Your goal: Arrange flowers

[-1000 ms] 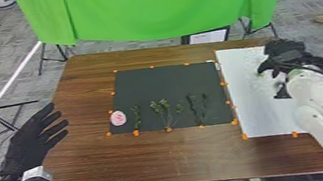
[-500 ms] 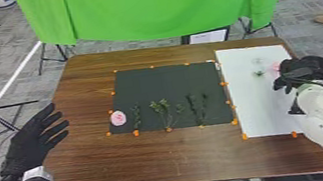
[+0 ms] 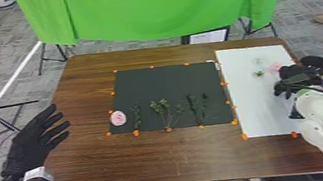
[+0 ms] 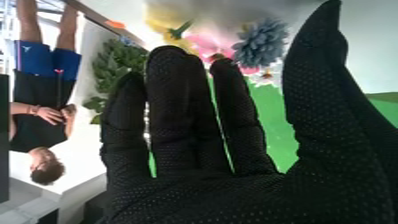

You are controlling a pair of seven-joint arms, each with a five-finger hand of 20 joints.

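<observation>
In the head view, my right hand (image 3: 296,79) is at the right edge of the white sheet (image 3: 254,101), beside a dark round bowl (image 3: 321,66). A pink flower (image 3: 275,67) and a small green piece (image 3: 259,73) lie on the sheet's far part, just beyond this hand. In the right wrist view, the hand (image 4: 187,145) is open with straight fingers; past their tips show a blue flower (image 4: 259,44), a pink flower (image 4: 206,44) and yellow petals (image 4: 164,17). My left hand (image 3: 32,141) is open beside the table's left edge.
A dark square mat (image 3: 171,89) lies mid-table, with a pale pink oval flower (image 3: 118,118) and several green stems (image 3: 163,113) along its near side. Orange clips line the mat and sheet. Leafy greenery (image 4: 117,67) appears in the right wrist view.
My right hand has come back from the sheet's far part toward the near right, uncovering the pink flower, the green piece and the bowl. The left hand has stayed still.
</observation>
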